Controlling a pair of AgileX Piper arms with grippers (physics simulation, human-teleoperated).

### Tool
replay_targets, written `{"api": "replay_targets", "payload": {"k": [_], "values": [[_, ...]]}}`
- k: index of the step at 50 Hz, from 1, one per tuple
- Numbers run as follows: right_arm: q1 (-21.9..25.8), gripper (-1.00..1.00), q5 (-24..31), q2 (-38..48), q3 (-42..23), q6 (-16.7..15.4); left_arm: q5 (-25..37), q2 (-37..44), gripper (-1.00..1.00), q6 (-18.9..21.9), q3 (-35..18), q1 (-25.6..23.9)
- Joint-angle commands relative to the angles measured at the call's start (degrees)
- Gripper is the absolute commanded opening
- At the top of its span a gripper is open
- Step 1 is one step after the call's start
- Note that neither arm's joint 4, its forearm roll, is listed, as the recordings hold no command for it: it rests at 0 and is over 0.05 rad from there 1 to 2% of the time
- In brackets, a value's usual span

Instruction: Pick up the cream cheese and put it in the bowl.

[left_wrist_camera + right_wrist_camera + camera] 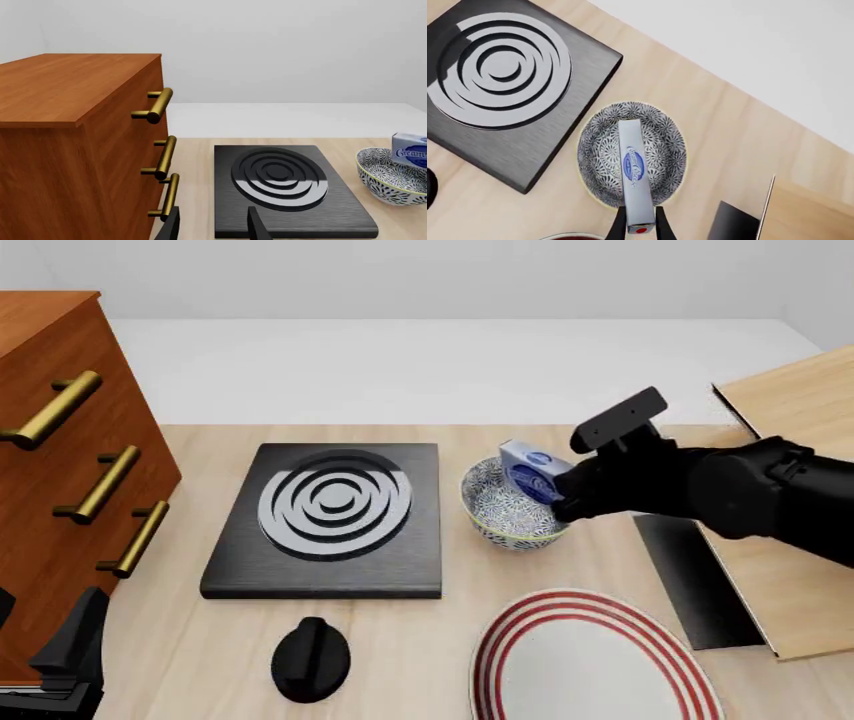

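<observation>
The cream cheese (633, 170), a pale grey-blue box with a blue oval logo and a red mark at one end, is held on edge in my right gripper (639, 226). It hangs over the inside of the blue-and-white speckled bowl (597, 150). In the front view the box (529, 470) stands tilted at the bowl's (507, 527) far right rim, with my right gripper (561, 490) on it. I cannot tell whether the box touches the bowl. My left gripper (213, 227) is open and empty near the cabinet, low at the left (54, 630). Its view shows the bowl (387, 182) and box (411, 148).
A wooden drawer cabinet (54, 430) with brass handles stands at the left. A black burner plate (334, 520) lies left of the bowl, with a black knob (310, 658) in front of it. A red-ringed white plate (594, 665) lies near the front. A wooden board (787, 520) lies at the right.
</observation>
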Motion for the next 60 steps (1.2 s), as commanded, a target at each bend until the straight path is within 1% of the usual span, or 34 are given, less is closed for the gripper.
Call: {"api": "replay_targets", "payload": {"k": [1,12,24,33,44,59,60], "values": [[0.03,-1.00,-2.68,2.39,0.28,1.50,0.00,0.00,1.00,0.00,0.00,0.00],[-0.04,-1.00,-3.12,2.97,0.21,1.62,0.00,0.00,1.00,0.00,0.00,0.00],[-0.36,-1.00,-5.10,5.35,0.56,1.59,0.00,0.00,1.00,0.00,0.00,0.00],[0.03,-1.00,-6.60,6.85,1.17,2.28,0.00,0.00,1.00,0.00,0.00,0.00],[0.19,-1.00,-7.30,7.65,1.35,2.43,0.00,0.00,1.00,0.00,0.00,0.00],[0.34,-1.00,-6.60,6.81,1.33,2.98,0.00,0.00,1.00,0.00,0.00,0.00],[0.47,1.00,-6.39,6.75,1.24,3.23,0.00,0.00,1.00,0.00,0.00,0.00]]}}
